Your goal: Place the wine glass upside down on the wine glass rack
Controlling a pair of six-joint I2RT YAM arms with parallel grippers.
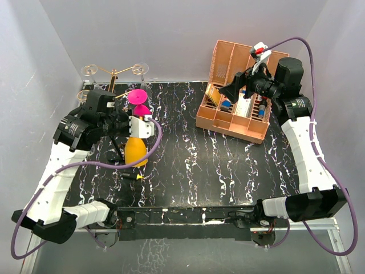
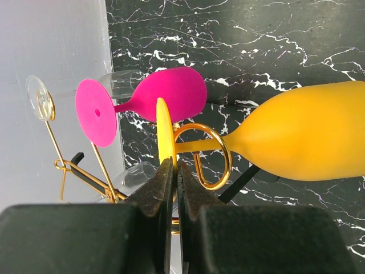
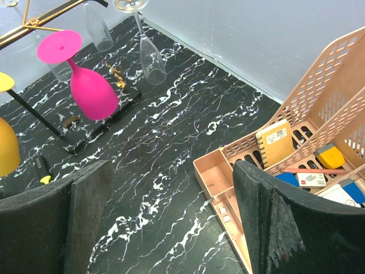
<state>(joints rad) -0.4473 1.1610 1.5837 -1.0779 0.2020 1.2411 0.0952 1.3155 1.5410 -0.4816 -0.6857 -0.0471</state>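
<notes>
The yellow wine glass (image 2: 308, 140) hangs bowl down at the rack's front. Its stem crosses a gold scroll loop (image 2: 212, 155) of the wine glass rack (image 1: 114, 73). My left gripper (image 2: 175, 171) is shut on the glass's thin yellow foot (image 2: 166, 134). In the top view the yellow wine glass (image 1: 137, 151) hangs just below the left gripper (image 1: 126, 123). A pink glass (image 2: 171, 94) hangs upside down on the rack beside it. My right gripper (image 3: 171, 217) is open and holds nothing, hovering by the organiser, far from the rack.
Clear glasses (image 3: 151, 57) hang on the rack's far arms, above its black base (image 3: 97, 128). A salmon-pink file organiser (image 1: 239, 91) with notebooks and small items stands at the back right. A small black-and-yellow item (image 1: 132, 176) lies on the marble table (image 1: 194, 165) near the yellow glass.
</notes>
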